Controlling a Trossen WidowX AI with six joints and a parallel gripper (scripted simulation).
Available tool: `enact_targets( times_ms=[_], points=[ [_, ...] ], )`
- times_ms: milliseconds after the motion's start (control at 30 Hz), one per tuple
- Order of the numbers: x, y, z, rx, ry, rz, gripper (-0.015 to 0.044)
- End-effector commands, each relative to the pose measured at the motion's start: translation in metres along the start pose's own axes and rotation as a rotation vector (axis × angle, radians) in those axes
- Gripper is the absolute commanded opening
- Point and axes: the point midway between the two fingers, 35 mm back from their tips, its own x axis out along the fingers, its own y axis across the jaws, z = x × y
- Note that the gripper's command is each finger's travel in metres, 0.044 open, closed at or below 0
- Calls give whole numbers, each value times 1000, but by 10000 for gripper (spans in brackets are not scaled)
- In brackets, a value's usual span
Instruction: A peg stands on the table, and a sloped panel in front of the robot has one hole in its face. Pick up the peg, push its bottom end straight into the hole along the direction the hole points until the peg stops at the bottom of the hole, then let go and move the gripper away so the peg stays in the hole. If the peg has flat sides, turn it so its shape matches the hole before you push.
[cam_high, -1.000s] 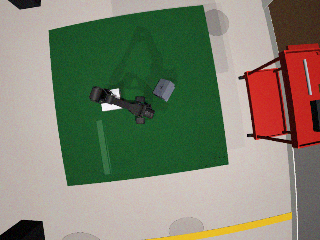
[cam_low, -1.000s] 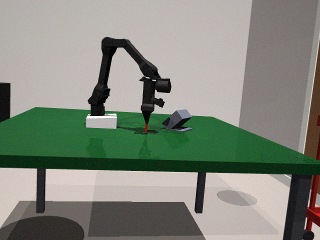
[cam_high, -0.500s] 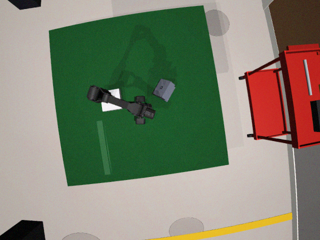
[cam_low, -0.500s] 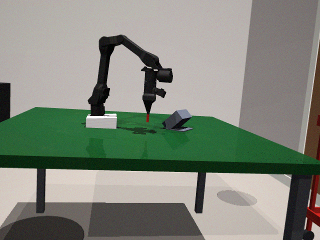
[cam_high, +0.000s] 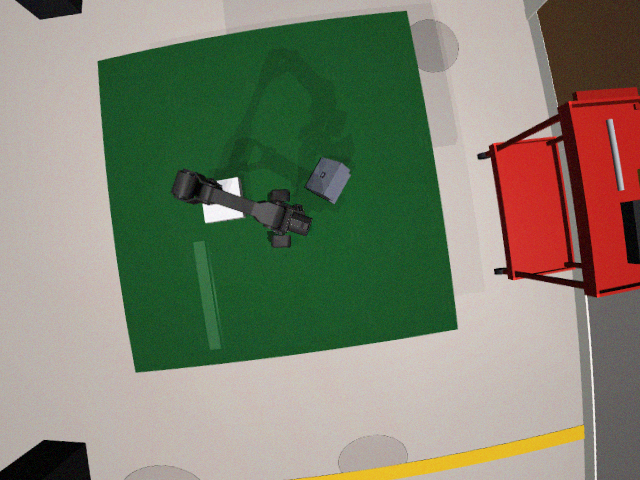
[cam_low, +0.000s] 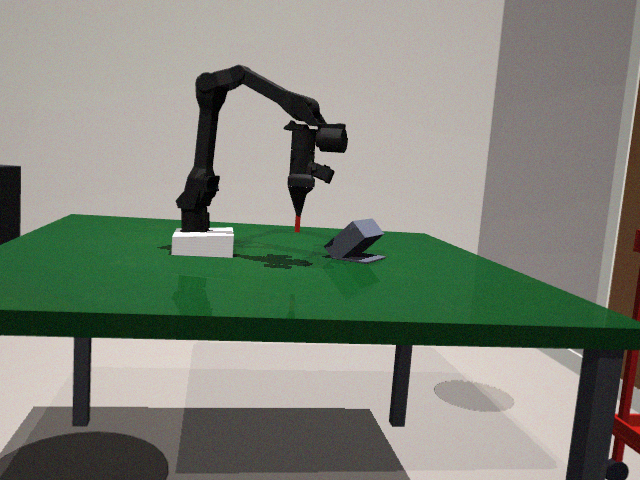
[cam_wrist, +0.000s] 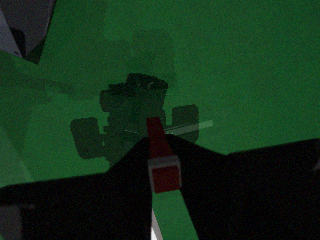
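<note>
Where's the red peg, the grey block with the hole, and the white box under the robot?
red peg (cam_low: 297, 224) (cam_wrist: 166, 179): exterior, its lower end; wrist, its top end
grey block (cam_high: 332, 181) (cam_low: 354, 239): top and exterior, its body
white box (cam_high: 223, 212) (cam_low: 202, 245): top, its upper face; exterior, its side

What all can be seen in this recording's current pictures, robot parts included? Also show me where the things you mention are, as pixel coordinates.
peg (cam_low: 297, 224) (cam_wrist: 159, 145): one, red with a light band near its top, upright between the fingers, above the table
sloped panel block (cam_high: 330, 180) (cam_low: 356, 238): one, grey-blue, on the table, one hole in its face
table (cam_high: 310, 289) (cam_low: 310, 289): one, green top, dark legs, under the arm and block
cart (cam_high: 581, 206): one, red, on the floor beside the table
floor stripe (cam_high: 465, 455): one, yellow, along the top view's lower edge
base block (cam_high: 223, 210) (cam_low: 202, 244): one, white, under the arm
arm (cam_high: 230, 200) (cam_low: 206, 129): one, black
fingers (cam_low: 298, 201): black, shut on the peg
</note>
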Motion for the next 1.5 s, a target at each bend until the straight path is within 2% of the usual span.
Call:
enact_targets(
  times_ms=[0,1467],
  points=[
    [-1,3,2,-22,-2,-16,0],
    [-2,44,25,-270,-53,-179,0]
  ],
)
